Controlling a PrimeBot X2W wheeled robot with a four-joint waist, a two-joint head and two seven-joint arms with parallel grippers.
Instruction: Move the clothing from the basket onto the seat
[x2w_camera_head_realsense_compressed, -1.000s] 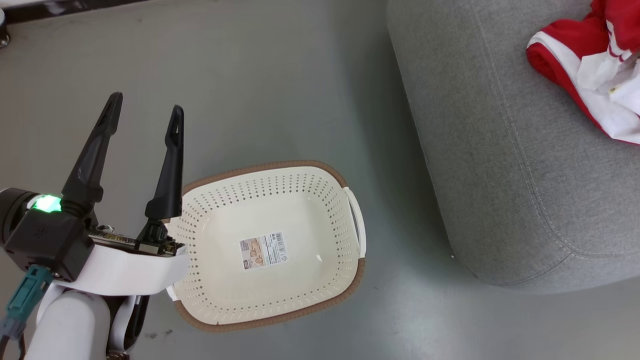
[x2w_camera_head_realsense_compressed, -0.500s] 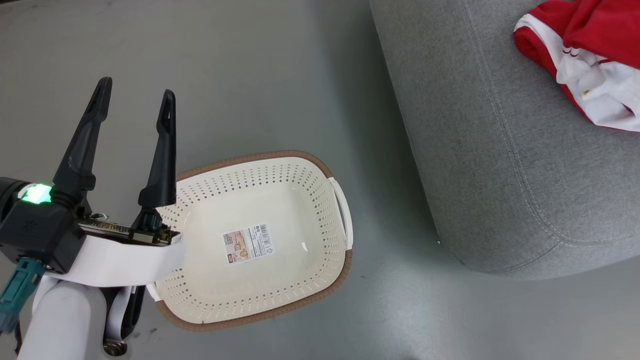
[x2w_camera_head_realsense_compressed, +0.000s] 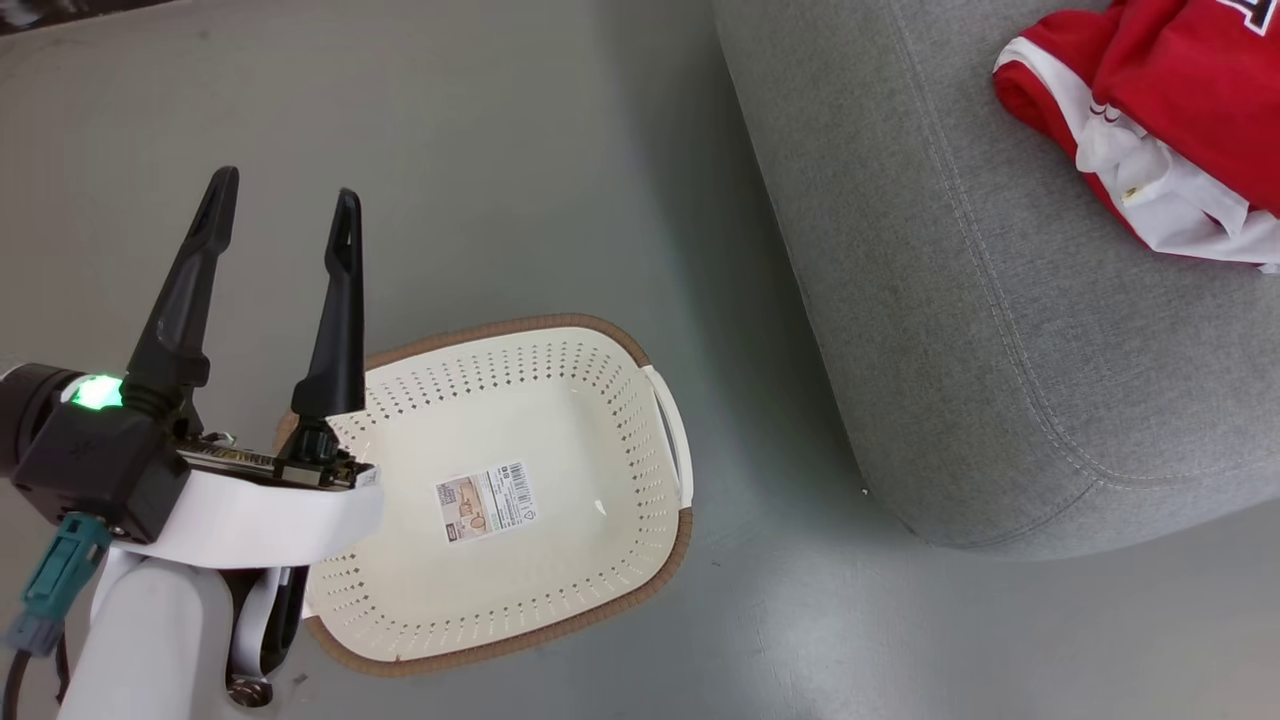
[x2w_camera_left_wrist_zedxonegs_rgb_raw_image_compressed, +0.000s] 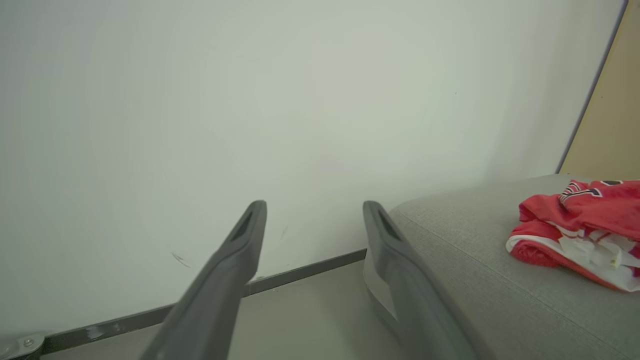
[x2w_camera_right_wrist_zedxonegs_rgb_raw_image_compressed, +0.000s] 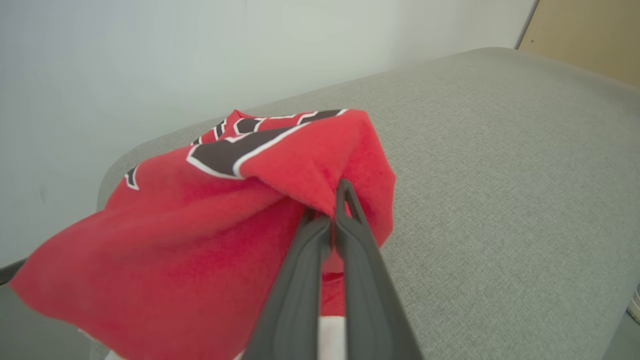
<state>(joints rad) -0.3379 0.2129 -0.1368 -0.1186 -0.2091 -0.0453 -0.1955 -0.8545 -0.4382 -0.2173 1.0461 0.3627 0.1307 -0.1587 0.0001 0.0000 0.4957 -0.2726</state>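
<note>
One basket (x2w_camera_head_realsense_compressed: 520, 365) near seat (x2w_camera_head_realsense_compressed: 950, 300); one label (x2w_camera_head_realsense_compressed: 485, 500), print illegible. One heap red clothing (x2w_camera_head_realsense_compressed: 1180, 90) on seat. Left gripper (x2w_camera_head_realsense_compressed: 285, 195) spread, empty. Right gripper (x2w_camera_right_wrist_zedxonegs_rgb_raw_image_compressed: 329, 210) clenched on clothing.

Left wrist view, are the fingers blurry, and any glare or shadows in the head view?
Left wrist view: the left gripper is soft, near the lens; the clothing is sharper. Head view: a small glint in the basket, a soft shadow beside the seat.
</note>
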